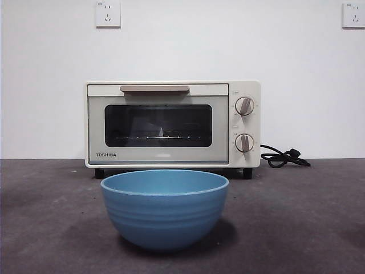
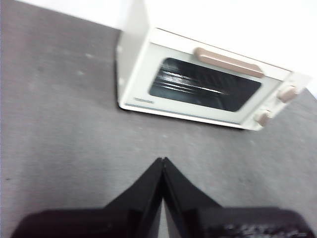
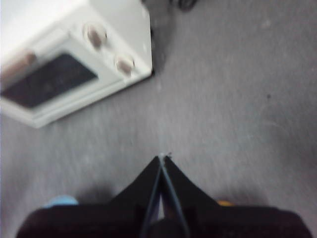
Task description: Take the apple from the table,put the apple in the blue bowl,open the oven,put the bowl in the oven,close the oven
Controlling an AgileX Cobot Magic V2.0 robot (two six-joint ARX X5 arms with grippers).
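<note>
The blue bowl (image 1: pixel 165 213) stands upright on the table (image 1: pixel 51 228), near and centred, in front of the oven (image 1: pixel 172 123). The oven's dark glass door is closed, and its beige handle (image 1: pixel 154 88) runs along the top. No apple shows in the front view. In the right wrist view a small orange-yellow sliver (image 3: pixel 225 203) peeks past the gripper's body; I cannot tell if it is the apple. A blue sliver of the bowl (image 3: pixel 62 200) shows there too. My left gripper (image 2: pixel 163 160) and right gripper (image 3: pixel 162 157) hang above the table, both shut and holding nothing. Neither arm appears in the front view.
The oven's black cord (image 1: pixel 283 156) lies coiled on the table to the right of the oven, by the white wall. Two wall sockets (image 1: pixel 108 13) sit high on that wall. Bare grey table spreads on both sides of the bowl.
</note>
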